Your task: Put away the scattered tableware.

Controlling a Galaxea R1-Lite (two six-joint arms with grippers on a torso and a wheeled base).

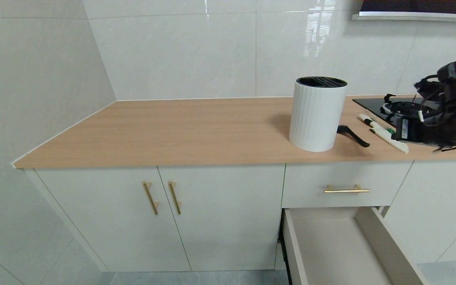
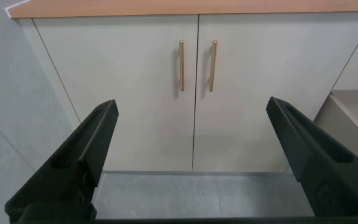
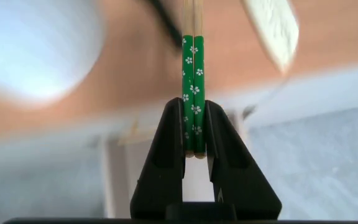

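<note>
Pinching hard with the right gripper [image 3: 194, 109], shut on a pair of green flowered chopsticks [image 3: 193, 62], sticks side by side and pointing straight out from the wrist, probably so as to go tips-first into a slot. Moving fast over the right part of the wooden counter [image 1: 172, 130], just past the white ribbed holder [image 1: 317, 114] with the black slotted top, which looks like the destination. Leaves a black-handled utensil [image 1: 352, 135] and a white utensil [image 1: 388, 136] loose on the counter beside that holder, not yet put away. Hanging low with the left gripper [image 2: 194, 155], spread wide with nothing between the fingers, facing the cabinet doors [image 2: 135, 93], seemingly parked out of the way. From the head camera, gets the layout: holder, loose pieces, an open drawer [image 1: 331, 245] below the counter, but hides the grip behind the bulk of the right arm [image 1: 445, 107]. From the right wrist, shows that grip plainly, both sticks seated between the pads, with the holder a pale blur off to one side.
</note>
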